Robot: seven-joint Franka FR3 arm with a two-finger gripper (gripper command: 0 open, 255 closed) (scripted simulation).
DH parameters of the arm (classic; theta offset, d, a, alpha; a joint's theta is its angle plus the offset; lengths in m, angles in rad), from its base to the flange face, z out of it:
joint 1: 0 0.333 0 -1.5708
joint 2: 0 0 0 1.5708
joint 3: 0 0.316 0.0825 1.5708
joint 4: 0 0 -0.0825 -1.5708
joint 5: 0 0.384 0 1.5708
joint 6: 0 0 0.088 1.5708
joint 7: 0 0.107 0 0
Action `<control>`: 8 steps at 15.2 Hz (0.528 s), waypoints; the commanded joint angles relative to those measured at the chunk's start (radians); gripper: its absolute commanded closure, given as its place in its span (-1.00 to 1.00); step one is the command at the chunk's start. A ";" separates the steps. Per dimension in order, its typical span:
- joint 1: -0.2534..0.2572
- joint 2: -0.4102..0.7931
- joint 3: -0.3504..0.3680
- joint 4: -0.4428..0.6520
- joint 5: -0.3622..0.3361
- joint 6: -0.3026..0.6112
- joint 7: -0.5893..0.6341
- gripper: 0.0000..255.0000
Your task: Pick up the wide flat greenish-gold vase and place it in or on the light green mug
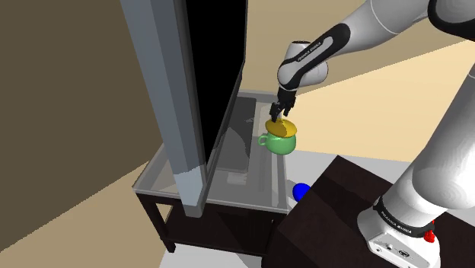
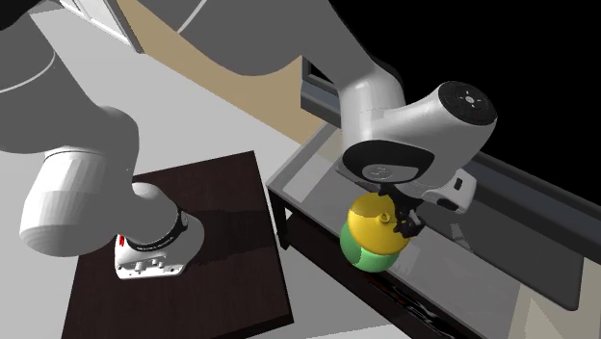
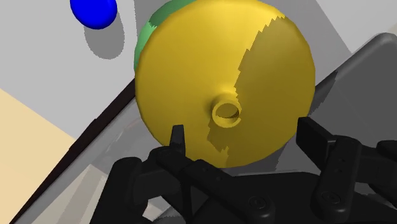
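The wide flat greenish-gold vase (image 1: 282,127) rests on top of the light green mug (image 1: 277,144), covering its mouth, on the glass-topped table (image 1: 228,175). My gripper (image 1: 281,111) hangs just above the vase, open. In the wrist view the fingers (image 3: 178,139) stand well apart on either side of the vase's small neck, and the gripper (image 3: 245,137) touches neither the neck nor the vase (image 3: 224,79). A green rim of the mug (image 3: 147,35) peeks out behind it. The second exterior view shows the vase (image 2: 369,223) stacked on the mug (image 2: 362,256), with the gripper (image 2: 401,224) above them.
A blue ball (image 1: 301,190) lies on the floor between the table and my dark stand (image 1: 342,221). A tall grey panel (image 1: 171,91) rises at the table's left side, with a black area behind it. The table's near edge is close to the mug.
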 commanded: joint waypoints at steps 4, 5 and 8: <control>0.002 -0.052 -0.004 0.010 -0.018 -0.061 0.014 -1.00; 0.002 -0.076 -0.006 0.018 -0.026 -0.093 0.020 -1.00; 0.002 -0.095 -0.007 0.024 -0.032 -0.118 0.024 -1.00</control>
